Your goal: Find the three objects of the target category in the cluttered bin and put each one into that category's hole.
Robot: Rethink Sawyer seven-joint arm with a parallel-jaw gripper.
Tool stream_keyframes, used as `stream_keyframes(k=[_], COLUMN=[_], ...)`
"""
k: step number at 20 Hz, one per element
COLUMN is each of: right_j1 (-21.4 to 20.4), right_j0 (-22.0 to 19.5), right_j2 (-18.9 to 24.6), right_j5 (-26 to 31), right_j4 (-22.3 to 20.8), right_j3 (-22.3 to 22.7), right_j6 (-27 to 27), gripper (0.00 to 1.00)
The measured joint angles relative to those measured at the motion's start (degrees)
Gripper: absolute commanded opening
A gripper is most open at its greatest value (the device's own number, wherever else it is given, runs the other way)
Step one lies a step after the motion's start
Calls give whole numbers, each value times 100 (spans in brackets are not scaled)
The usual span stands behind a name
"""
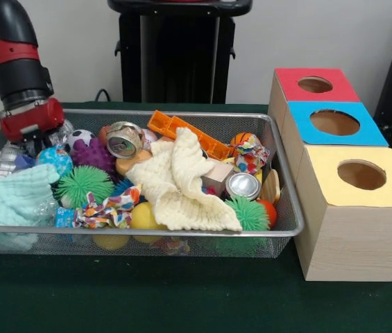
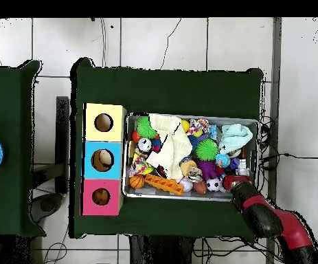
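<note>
Gripper (image 1: 32,142) is down in the left end of the wire bin (image 1: 287,215) — can't tell its state, clutter hides it. The mint cloth (image 1: 12,198) sits just in front of it, the cream cloth (image 1: 182,184) lies mid-bin, and boxes with red (image 1: 315,84), blue (image 1: 335,123) and yellow holes (image 1: 361,175) stand right. No readable labels.

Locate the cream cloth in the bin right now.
In the front view the cream cloth lies draped mid-bin, just below the orange block and left of the metal can.
</note>
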Motion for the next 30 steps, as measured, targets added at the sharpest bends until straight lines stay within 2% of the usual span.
stream_keyframes(k=[3,7,10,15,20,23,27,30], right_j1=[16,-173,-492,-801,-1108,-1373,-1540,-1632], right_j0=[171,590,1124,1567,1894,2262,2506,2561], right_j2=[-93,-327,-664,-985,-1371,-1822,-2145,-2260], right_j5=[-388,-920,-1395,-1706,-1935,-2437,-2903,-3042], right_j4=[-163,-287,-296,-225,71,455,776,940], right_j3=[-62,-61,-20,102,224,359,522,654], right_j6=[0,0,1,1,3,8,8,8], gripper=[0,0,0,0,0,0,0,0])
